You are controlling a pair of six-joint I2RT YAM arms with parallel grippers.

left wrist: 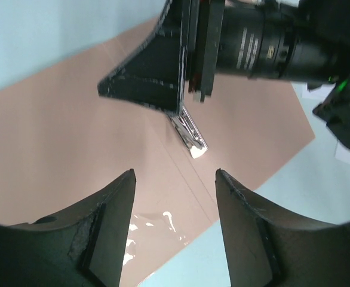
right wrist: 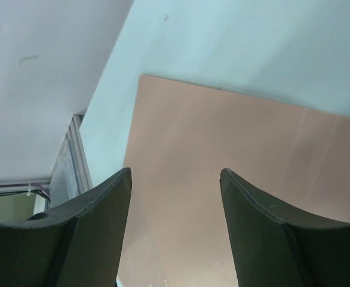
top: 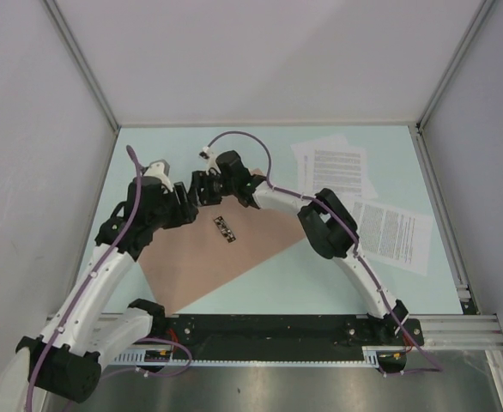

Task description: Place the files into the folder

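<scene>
The salmon-brown folder lies flat on the pale blue table, turned at an angle, with a small black clip on it. The files are white printed sheets to its right: a small stack at the back and a single sheet nearer. My left gripper and right gripper hover close together over the folder's far left part. In the left wrist view the folder fills the ground below my open left gripper, with the right gripper just ahead. My right gripper is open over the folder, holding nothing.
White enclosure walls close in on the left, back and right. A metal rail with the arm bases runs along the near edge. The right arm's elbow hangs between the folder and the sheets.
</scene>
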